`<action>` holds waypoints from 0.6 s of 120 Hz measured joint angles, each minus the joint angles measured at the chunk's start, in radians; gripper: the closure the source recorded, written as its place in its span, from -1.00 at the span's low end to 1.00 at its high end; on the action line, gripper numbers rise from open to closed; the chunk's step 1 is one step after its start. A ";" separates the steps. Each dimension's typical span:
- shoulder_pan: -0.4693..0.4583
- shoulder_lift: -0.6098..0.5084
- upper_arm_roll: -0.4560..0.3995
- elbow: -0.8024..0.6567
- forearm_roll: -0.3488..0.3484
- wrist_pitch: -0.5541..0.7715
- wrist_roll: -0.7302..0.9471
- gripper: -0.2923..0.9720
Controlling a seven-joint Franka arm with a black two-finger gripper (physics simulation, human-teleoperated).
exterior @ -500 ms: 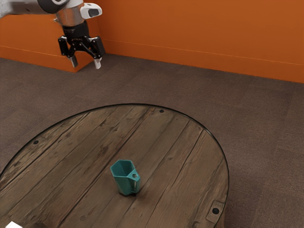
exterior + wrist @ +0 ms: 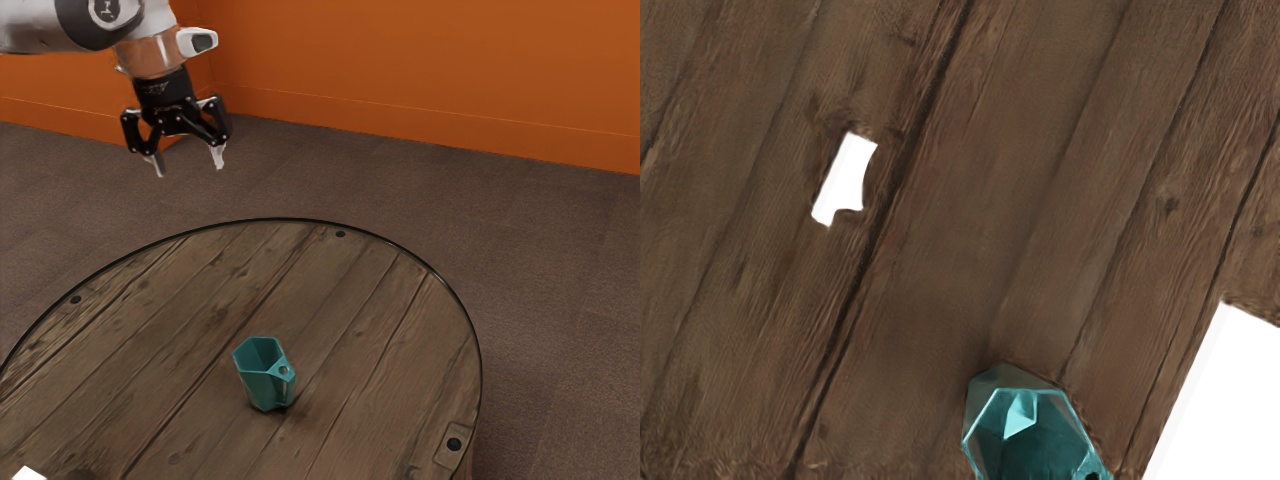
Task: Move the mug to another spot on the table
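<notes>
Teal mug point(image 2: 265, 373) is parked upright on the wood table point(image 2: 150, 320), lower middle of the exterior view. The gripper point(image 2: 188, 165) is held up at upper left, well apart from it, jaws spread, nothing gripped. Probably the faceted, tapered walls could be clipped on a sloppy descent and the mug tipped.

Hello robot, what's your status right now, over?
Gripper open, empty, hanging high and well apart from the mug. Mug upright on the wooden table, not yet grasped. Nothing seen in the way.
</notes>
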 joint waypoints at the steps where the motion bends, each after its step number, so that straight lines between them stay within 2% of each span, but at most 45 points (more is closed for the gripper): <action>1: -0.005 -0.006 0.000 -0.014 -0.001 0.003 -0.016 -0.51; 13: -0.073 -0.074 -0.005 -0.186 -0.011 0.060 -0.187 -0.51; 25: -0.135 -0.090 -0.008 -0.325 -0.027 0.162 -0.332 -0.51; 42: -0.202 -0.085 -0.009 -0.423 -0.041 0.303 -0.518 -0.51; 72: -0.291 -0.062 -0.010 -0.551 -0.036 0.450 -0.801 -0.51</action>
